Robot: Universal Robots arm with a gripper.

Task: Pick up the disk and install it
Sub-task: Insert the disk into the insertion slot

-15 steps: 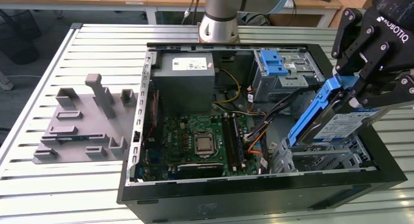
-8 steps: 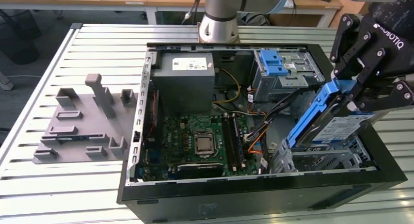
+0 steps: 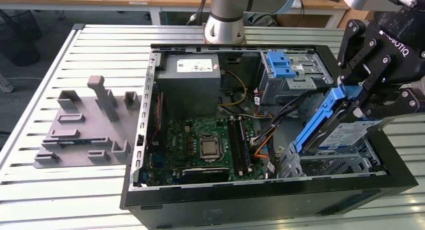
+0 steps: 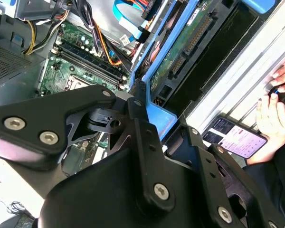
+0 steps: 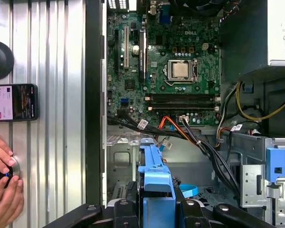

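**Disk held over its bay — seating is the step in hand**

The hand (image 3: 364, 98) is closed on one disk (image 3: 332, 125), tilted above the drive cage (image 3: 335, 163) at the exterior view's right. Seating it likely calls for levelling and aligning. One open computer case (image 3: 265, 200) on the table (image 3: 40, 195); one phone (image 5: 13, 102); two human hands.

My gripper (image 3: 362, 98) clamps the blue-framed disk (image 3: 335, 125) and holds it tilted, on edge, above the drive cage (image 3: 332, 163) at the corner of the open computer case (image 3: 265, 197) on the exterior view's right. Inside the case lie the green motherboard (image 3: 206, 148), the grey power supply (image 3: 189, 83) with its white sticker, and a blue latch (image 3: 280, 64) on the upper bay. A grey plastic fixture (image 3: 86, 125) sits on the slatted metal table (image 3: 40, 190), on the exterior view's left, just beside the case.
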